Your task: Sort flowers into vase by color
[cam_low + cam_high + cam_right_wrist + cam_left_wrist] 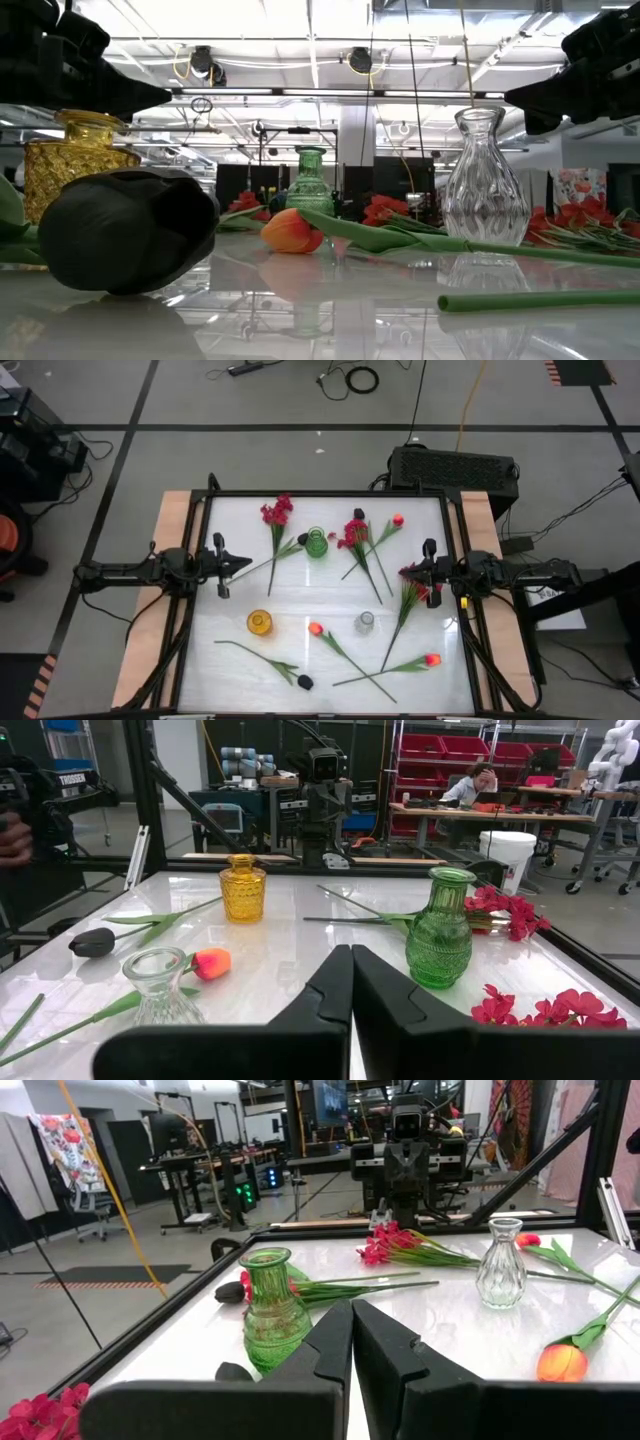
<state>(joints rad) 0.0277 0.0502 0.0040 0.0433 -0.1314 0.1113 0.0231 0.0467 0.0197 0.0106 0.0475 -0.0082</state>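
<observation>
Crimson-pink clustered sprays on long green stems (277, 512) lie across the far half of the glossy white counter (330, 660), with more of them (353, 536) beside the ribbed green glass vase (317, 543) and by our right claw (430, 550). Small orange-red tulip buds (316, 628) lie on the near half, another (432, 659) toward the near right corner, one (398, 520) farther back. A black rose-like bloom (304, 682) rests near the front edge. We see every flower lying flat on the counter, none in the amber textured glass vase (260, 622) or the clear fluted glass vase (366, 622). Our left claw (219, 546) hovers at the left edge, fingers pressed together; the right claw, at the right edge, is likewise closed and empty.
</observation>
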